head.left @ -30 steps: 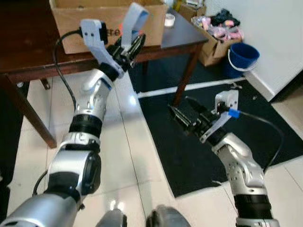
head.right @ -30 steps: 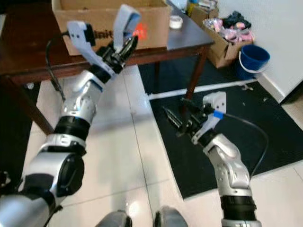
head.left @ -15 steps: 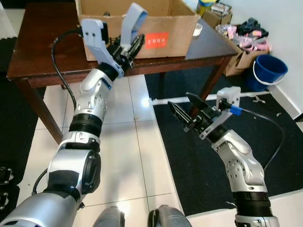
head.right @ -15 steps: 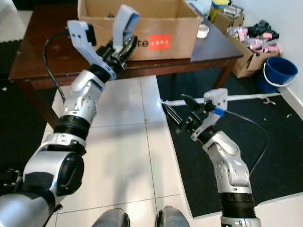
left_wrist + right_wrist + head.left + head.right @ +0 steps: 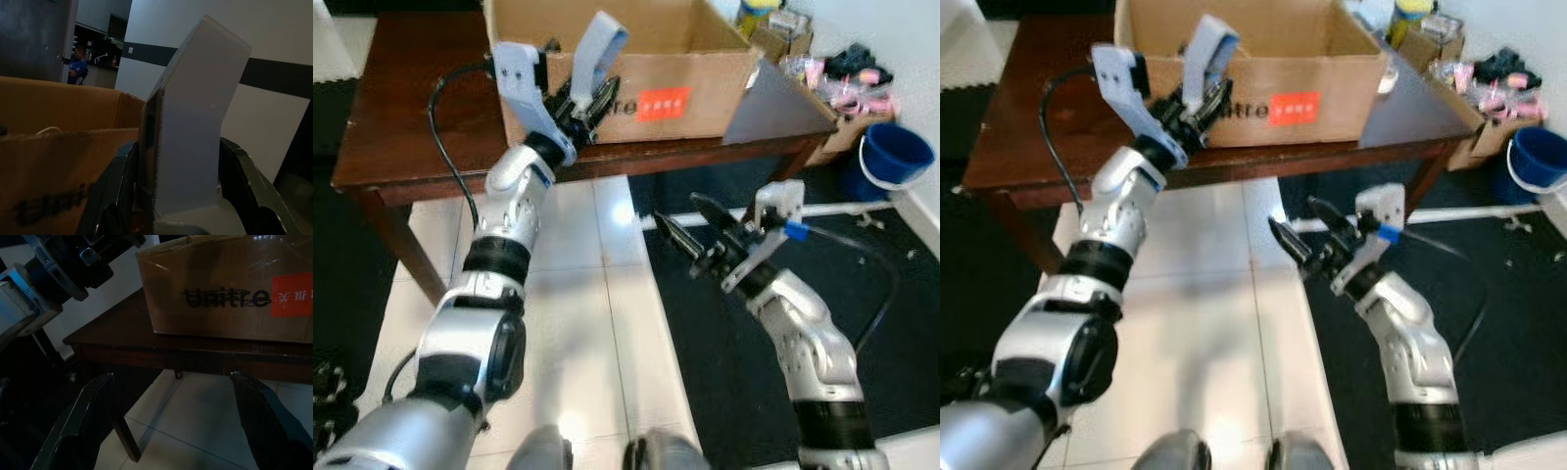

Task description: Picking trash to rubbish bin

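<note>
The left pincer (image 5: 1203,98) grips a pale grey flat bent piece (image 5: 1207,49) in front of the open brown cardboard box (image 5: 1317,73) on the dark wooden surface (image 5: 1028,117), while the right pincer (image 5: 1307,233), fingers spread, hangs over the white tiled floor (image 5: 1195,333).

Both arms are silver with black joint bands. Each wrist carries a light-grey camera bracket and a black cable. The right bracket has a blue tag.

Cardboard box (image 5: 636,59) top cut off by frame edge, contents hidden; lower end of grey strip (image 5: 190,122) hidden between left gripper (image 5: 590,96) fingers.
</note>
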You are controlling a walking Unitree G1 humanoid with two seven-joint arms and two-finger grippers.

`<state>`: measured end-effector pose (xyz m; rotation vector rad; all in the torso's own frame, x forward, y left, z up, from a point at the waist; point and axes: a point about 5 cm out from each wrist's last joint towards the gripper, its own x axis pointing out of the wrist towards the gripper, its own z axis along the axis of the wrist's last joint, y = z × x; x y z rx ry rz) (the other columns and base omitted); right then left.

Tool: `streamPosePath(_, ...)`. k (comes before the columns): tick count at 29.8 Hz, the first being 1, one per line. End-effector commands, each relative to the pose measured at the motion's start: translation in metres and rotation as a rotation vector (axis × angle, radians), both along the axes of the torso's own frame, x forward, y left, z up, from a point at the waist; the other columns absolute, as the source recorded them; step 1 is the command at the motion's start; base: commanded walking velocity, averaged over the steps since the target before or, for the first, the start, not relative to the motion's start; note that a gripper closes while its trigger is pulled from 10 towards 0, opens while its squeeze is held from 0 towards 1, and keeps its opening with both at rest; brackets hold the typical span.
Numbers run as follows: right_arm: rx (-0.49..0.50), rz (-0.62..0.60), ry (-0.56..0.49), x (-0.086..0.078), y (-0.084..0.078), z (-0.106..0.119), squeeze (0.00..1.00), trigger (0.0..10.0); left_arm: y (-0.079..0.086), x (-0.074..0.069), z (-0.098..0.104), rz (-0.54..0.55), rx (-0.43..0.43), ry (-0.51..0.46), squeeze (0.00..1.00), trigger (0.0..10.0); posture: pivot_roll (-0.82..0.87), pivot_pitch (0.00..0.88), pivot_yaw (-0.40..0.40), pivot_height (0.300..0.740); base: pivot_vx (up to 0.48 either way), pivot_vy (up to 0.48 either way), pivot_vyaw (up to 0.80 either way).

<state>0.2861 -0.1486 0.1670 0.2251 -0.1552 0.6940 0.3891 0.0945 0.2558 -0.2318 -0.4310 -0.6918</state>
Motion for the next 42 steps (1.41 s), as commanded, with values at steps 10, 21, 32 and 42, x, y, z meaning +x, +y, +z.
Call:
streamPosePath(10,0.011,0.008,-0.026,0.003,0.002,0.008,0.0,10.0,-0.013,-0.003,0.015,-0.026,-0.015,-0.07,0.0,10.0,0.05,0.032,-0.048,0.74,0.349,0.0,0.0)
streamPosePath(21,0.0,0.002,-0.059,0.009,-0.002,0.017,0.0,10.0,-0.023,-0.005,0.037,-0.027,-0.01,-0.16,0.0,10.0,0.04,0.003,-0.053,0.74,0.353,0.0,0.0)
streamPosePath(32,0.011,-0.002,-0.06,0.008,0.002,0.015,0.0,10.0,-0.053,-0.005,0.029,0.037,0.245,-0.215,0.0,10.0,0.03,0.005,-0.034,0.74,0.218,0.0,0.0)
streamPosePath(42,0.021,0.073,-0.111,-0.005,0.006,0.029,0.0,10.0,-0.053,-0.002,0.017,0.101,0.294,-0.181,0.0,10.0,0.01,0.01,-0.031,0.74,0.249,0.0,0.0)
